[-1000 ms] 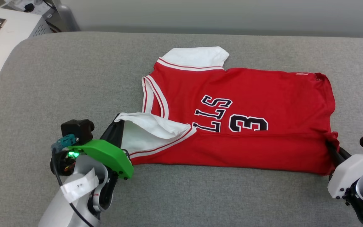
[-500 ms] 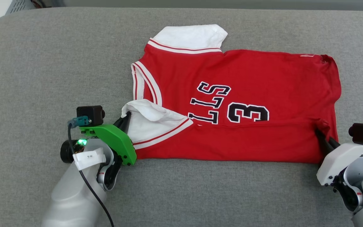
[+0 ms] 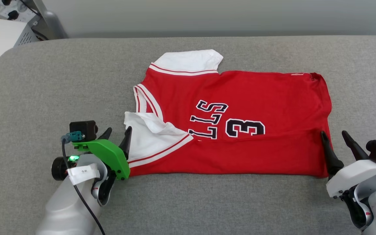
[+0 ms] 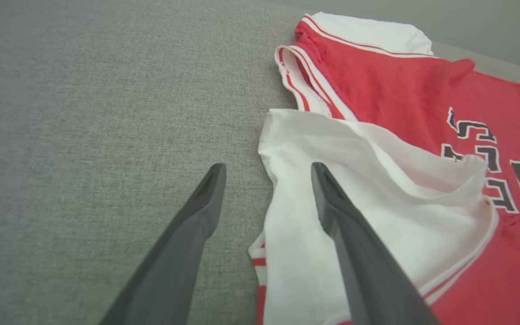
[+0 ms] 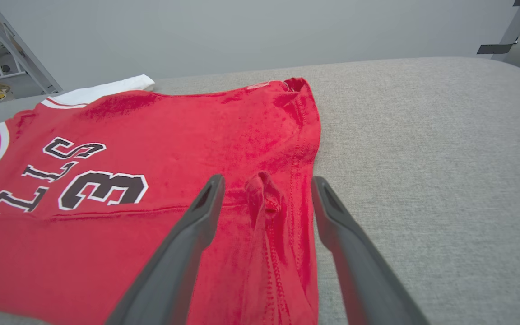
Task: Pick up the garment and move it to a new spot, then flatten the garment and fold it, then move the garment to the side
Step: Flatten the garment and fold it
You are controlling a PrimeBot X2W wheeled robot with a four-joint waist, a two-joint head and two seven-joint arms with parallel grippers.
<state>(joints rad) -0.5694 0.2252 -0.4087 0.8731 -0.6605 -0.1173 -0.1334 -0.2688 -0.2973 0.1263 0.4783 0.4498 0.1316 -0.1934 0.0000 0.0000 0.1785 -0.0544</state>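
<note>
The red shirt (image 3: 240, 98) lies flat in the middle of the grey tabletop (image 3: 60, 81). In the head view its long axis runs from 9 o'clock to 3 o'clock, collar end at 9 and hem (image 3: 325, 107) at 3. Its near long edge is folded over onto the front and covers the lower part of the print (image 3: 227, 119).

The left jaws sit at the shirt's 8 o'clock corner, spread wide and holding nothing. In the left wrist view one finger (image 4: 355, 253) is over the folded white sleeve (image 4: 377, 189) and the other is over bare tabletop.

The right jaws are at the 4 o'clock corner, equally wide apart and empty, with the puckered hem corner (image 5: 264, 198) between them.

The unfolded far long edge lies toward 12 o'clock from both. The left arm is nearer the collar end and the right arm nearer the hem end, so a second lengthwise fold probably needs both arms reaching across together.
</note>
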